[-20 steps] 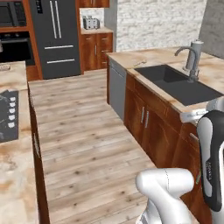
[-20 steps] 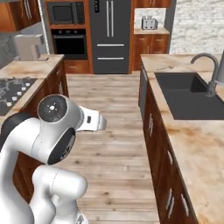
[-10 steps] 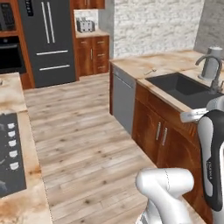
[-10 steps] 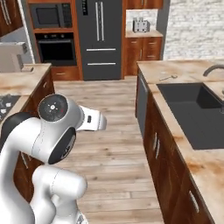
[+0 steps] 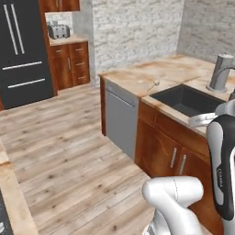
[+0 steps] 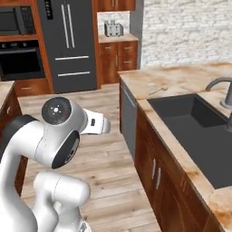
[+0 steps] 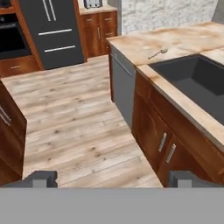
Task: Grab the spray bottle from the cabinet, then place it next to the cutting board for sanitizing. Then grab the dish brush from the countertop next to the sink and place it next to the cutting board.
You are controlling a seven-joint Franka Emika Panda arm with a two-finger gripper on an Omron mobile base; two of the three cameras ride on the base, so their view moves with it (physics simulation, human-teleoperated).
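Note:
The dish brush [image 5: 153,84] [image 6: 158,90] [image 7: 157,53] is a small pale thing with a thin handle. It lies on the beige countertop [image 5: 137,75] just beyond the far end of the dark sink [image 5: 186,100] [image 6: 192,129] [image 7: 197,81]. A grey faucet [image 5: 219,73] [image 6: 223,90] stands behind the basin. My gripper [image 7: 113,178] is open with nothing between its widely spread fingertips [image 7: 41,178]. It hangs over the wooden floor, well short of the counter. The spray bottle, the cabinet and the cutting board are out of view.
A steel dishwasher front [image 5: 120,117] sits under the counter's near corner, with cupboards with bar handles [image 7: 165,146] beside it. A dark fridge [image 6: 68,41] and a toaster [image 5: 58,30] stand at the far wall. An island counter edge [image 5: 13,202] lies to the left.
The whole scene has shifted: the base has swung toward the sink counter, which now looks nearer and larger. The stove has slid almost out of view. The arm keeps its pose.

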